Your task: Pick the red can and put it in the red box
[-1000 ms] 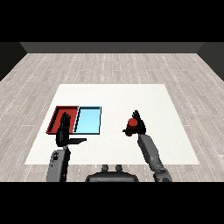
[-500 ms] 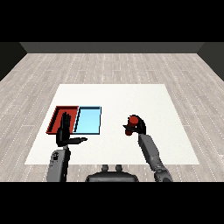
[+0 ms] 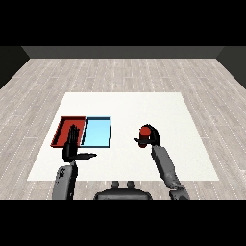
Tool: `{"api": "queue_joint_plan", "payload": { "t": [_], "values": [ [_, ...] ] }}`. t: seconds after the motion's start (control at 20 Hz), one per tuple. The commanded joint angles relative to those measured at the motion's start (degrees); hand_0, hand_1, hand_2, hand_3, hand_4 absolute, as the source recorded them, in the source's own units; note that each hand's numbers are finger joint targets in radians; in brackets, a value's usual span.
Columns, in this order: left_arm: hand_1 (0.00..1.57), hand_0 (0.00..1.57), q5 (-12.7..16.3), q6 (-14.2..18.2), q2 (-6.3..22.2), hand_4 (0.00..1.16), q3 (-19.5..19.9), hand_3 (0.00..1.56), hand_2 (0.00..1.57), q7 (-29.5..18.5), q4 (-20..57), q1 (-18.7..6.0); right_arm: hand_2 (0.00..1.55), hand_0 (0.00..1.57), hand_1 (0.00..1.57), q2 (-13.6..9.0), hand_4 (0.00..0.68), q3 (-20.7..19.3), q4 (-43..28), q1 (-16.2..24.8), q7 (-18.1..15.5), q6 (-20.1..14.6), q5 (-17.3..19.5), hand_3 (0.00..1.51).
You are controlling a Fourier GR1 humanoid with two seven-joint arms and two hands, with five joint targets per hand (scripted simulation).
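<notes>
The red can [image 3: 144,131] stands upright right of the table's middle, with my right hand [image 3: 153,138] curled round it from the right side. The red tray [image 3: 64,126] lies at the left, touching the light blue tray [image 3: 96,132] on its right. My left hand [image 3: 72,148] hovers over the near edge of the red tray, fingers straight and pointing up, thumb stretched out to the right, holding nothing.
The white table [image 3: 125,105] stretches wide behind the trays and the can. A bare strip of table separates the light blue tray from the can. Wooden floor surrounds the table.
The right hand has closed round the red can and the can has shifted slightly left and up. The left hand has stayed where it was.
</notes>
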Motion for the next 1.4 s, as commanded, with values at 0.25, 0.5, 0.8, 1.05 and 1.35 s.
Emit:
{"api": "queue_joint_plan", "payload": {
  "t": [0.25,0.5,0.8,1.05,1.35],
  "values": [
    [0.00,0.00,-4.5,3.3,-2.2,0.00,-3.7,0.00,0.00,3.1,4.0,-6.1,1.44,1.43,1.43,0.4,0.649,3.7,-15.4,6.4,2.5,-0.8,0.5,1.41],
    [0.00,0.00,-3.7,3.1,-2.7,0.00,-9.3,0.00,0.00,9.4,0.0,-7.2,1.45,1.44,1.44,-0.5,0.651,2.0,-17.7,5.9,4.4,-0.3,-0.8,1.42],
    [0.00,0.00,-2.8,5.5,-2.7,0.00,-12.5,0.00,0.00,7.8,3.8,-7.8,1.44,1.42,1.42,1.0,0.652,9.0,-21.1,4.2,7.6,-7.2,-1.7,1.42],
    [0.00,0.00,-0.3,8.9,-2.7,0.00,-18.5,0.00,0.00,7.4,6.5,-10.4,1.44,1.42,1.42,1.1,0.652,13.8,-12.3,-3.3,4.3,-13.2,-6.4,1.42],
    [0.00,0.00,1.1,19.7,-2.7,0.00,-29.4,0.00,0.00,10.5,8.5,-16.4,1.42,1.41,1.41,1.1,0.640,17.1,-20.8,0.9,5.6,-13.8,-5.6,1.41]
  ]
}}
